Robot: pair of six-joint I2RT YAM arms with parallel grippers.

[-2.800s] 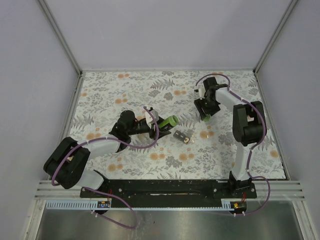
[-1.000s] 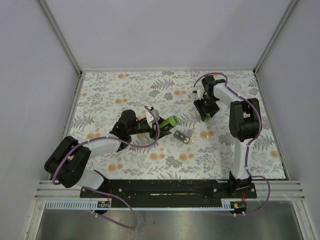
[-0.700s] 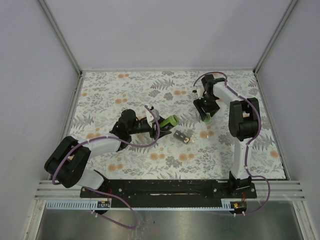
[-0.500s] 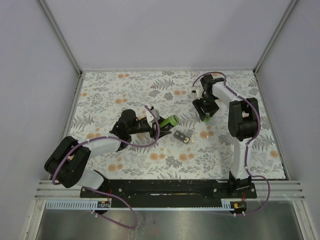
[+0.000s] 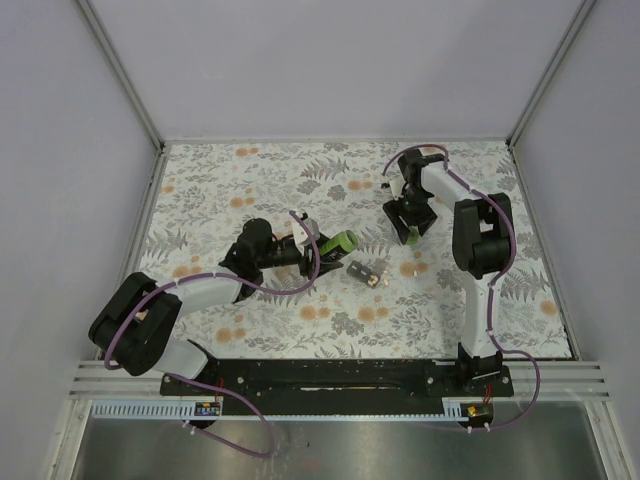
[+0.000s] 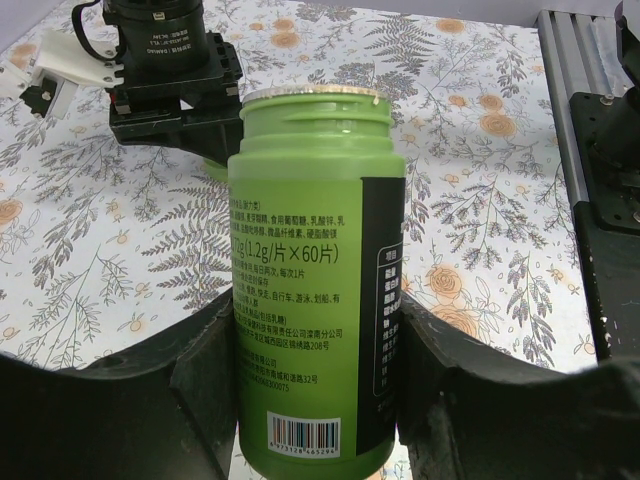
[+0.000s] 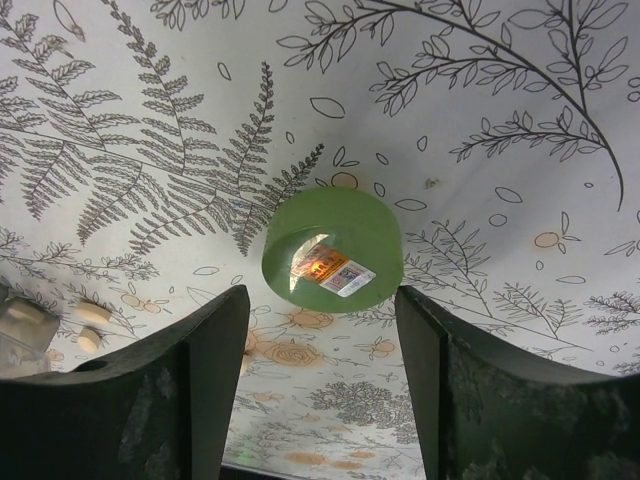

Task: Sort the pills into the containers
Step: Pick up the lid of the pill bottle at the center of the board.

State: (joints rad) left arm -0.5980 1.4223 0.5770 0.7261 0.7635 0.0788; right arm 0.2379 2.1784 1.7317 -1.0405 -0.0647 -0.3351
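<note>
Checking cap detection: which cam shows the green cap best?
Right wrist: the green cap lies fully visible, sticker visible, between the fingers of the right gripper. Top external shows a green sliver under that gripper. Left wrist: the green bottle fills the frame; at most a green edge shows behind it.

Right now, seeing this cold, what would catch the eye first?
The open green bottle, clamped in the left gripper left of centre. Then the green cap lying on the floral cloth toward the far right, ungripped between the jaws of the open right gripper. Loose pills and a small pack lie between the arms.
</note>
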